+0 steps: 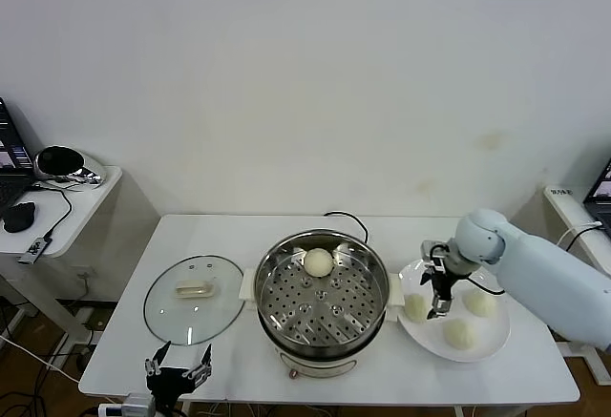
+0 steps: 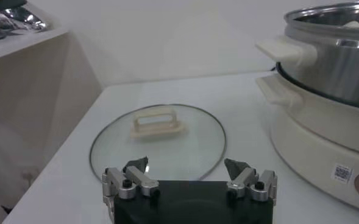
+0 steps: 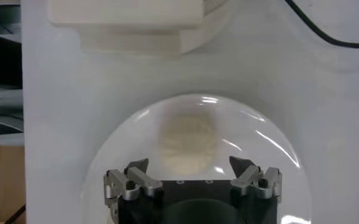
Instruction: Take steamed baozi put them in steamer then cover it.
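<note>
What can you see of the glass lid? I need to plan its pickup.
The cover is a round clear glass lid with a metal rim and a cream-white oblong handle at its centre. It lies flat, handle up, on the white table, left of the steamer and apart from it. Nothing grips it.

Shiny stainless-steel steamer (image 1: 322, 295) at frame centre with perforated metal tray, smooth cream plastic handles, clear glossy glass cover (image 1: 195, 299) at lower left, matt cream-white baozi (image 1: 318, 262), glossy white plate (image 1: 495, 339) at right, matt white table (image 1: 229, 231)
</note>
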`<state>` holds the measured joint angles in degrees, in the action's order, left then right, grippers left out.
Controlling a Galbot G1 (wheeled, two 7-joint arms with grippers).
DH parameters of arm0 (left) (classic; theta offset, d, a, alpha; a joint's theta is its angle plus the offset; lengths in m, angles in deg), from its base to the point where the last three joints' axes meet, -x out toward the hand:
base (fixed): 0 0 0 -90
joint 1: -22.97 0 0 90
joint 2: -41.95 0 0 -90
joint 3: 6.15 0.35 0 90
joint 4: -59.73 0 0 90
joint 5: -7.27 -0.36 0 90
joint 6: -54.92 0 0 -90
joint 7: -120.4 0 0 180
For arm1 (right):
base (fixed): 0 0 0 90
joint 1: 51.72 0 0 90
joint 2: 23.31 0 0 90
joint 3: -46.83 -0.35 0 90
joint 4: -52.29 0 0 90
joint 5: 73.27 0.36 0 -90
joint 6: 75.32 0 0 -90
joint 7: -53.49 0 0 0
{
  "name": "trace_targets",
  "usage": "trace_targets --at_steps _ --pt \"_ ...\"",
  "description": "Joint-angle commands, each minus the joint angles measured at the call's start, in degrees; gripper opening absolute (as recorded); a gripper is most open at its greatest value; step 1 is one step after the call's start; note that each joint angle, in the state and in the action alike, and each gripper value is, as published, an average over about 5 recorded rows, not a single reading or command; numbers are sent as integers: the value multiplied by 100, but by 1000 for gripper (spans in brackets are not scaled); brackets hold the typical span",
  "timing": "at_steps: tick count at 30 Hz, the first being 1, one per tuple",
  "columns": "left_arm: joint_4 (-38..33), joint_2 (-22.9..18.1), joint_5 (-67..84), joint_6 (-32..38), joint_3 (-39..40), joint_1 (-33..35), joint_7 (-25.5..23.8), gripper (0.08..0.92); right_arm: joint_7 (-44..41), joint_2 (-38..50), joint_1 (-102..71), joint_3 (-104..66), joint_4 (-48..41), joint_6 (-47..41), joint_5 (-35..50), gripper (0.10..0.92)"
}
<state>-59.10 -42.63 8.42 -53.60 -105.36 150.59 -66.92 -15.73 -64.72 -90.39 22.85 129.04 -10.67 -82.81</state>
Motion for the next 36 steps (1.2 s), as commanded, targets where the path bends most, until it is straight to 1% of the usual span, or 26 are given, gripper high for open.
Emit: trace_targets --at_steps 1,17,20,24,27,31,36 --pt "21 1 3 3 1 23 0 823 112 -124 -103 39 -107 69 -146 823" --pt "65 -2 -6 11 16 44 13 823 162 -277 -167 54 -254 104 -240 818" --pt "72 -3 -6 11 19 36 11 823 159 -283 -169 58 -267 107 -248 775" --pt "89 -5 -7 11 24 23 12 823 151 -283 -175 56 -286 106 -249 670" --pt "90 -3 -7 10 25 19 12 823 153 -282 -180 40 -295 98 -233 614" --pt "86 -5 -7 10 24 22 15 823 133 -254 -162 7 -282 90 -188 575" --pt "71 -10 -12 9 33 20 18 823 18 -129 -74 -14 -193 78 -135 564"
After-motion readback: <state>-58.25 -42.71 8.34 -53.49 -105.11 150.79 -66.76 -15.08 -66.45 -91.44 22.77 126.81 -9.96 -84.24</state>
